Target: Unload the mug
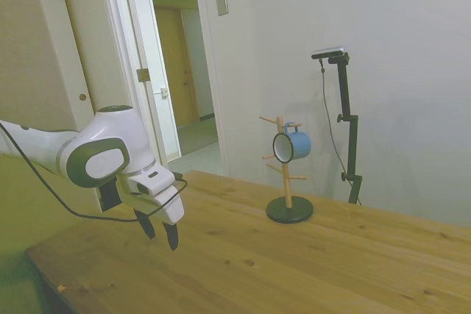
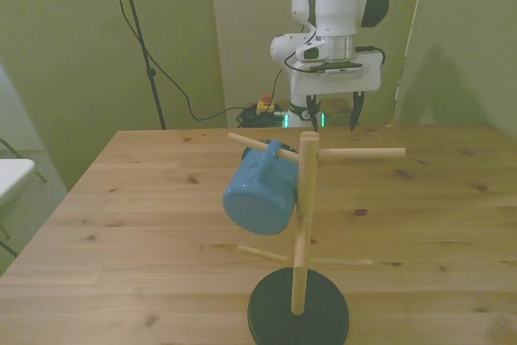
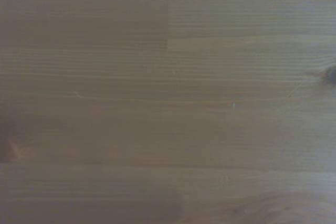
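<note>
The blue mug (image 1: 292, 145) hangs by its loop handle on an upper peg of a wooden peg stand (image 1: 285, 174) with a round black base. From the front, the mug (image 2: 260, 195) tilts off the stand's post (image 2: 304, 224), toward the front view's left. My gripper (image 1: 160, 229) hovers above the table well short of the stand, pointing down. Seen from across the table, the gripper (image 2: 332, 112) stands open, nothing between its two dark fingers. The wrist view shows only bare wood (image 3: 168, 108).
The wooden table (image 1: 353, 255) stretches between the gripper and the stand. A wall and an open doorway (image 1: 180, 71) lie behind the table. A white surface (image 2: 12, 177) pokes in at the front view's left edge.
</note>
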`<state>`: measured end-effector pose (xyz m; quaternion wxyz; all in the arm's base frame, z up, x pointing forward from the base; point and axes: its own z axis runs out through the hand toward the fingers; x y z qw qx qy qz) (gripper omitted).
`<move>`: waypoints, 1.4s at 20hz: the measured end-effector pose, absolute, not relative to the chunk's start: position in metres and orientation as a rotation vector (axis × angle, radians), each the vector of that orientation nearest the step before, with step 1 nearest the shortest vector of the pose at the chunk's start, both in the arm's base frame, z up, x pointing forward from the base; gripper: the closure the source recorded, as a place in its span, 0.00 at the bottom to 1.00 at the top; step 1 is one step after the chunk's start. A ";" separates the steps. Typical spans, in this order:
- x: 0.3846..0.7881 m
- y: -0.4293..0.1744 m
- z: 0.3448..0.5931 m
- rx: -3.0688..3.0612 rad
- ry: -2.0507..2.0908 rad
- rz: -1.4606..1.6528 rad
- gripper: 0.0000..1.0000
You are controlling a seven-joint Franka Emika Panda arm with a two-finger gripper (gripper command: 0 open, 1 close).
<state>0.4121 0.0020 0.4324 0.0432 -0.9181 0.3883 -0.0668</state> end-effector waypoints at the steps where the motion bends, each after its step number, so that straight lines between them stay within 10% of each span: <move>1: 0.412 0.002 0.432 -2.811 1.186 -0.204 0.00; 14: 0.418 -0.136 0.469 -2.476 1.357 -0.797 0.00; 28: 0.561 -0.181 0.504 -2.315 1.313 -1.166 0.00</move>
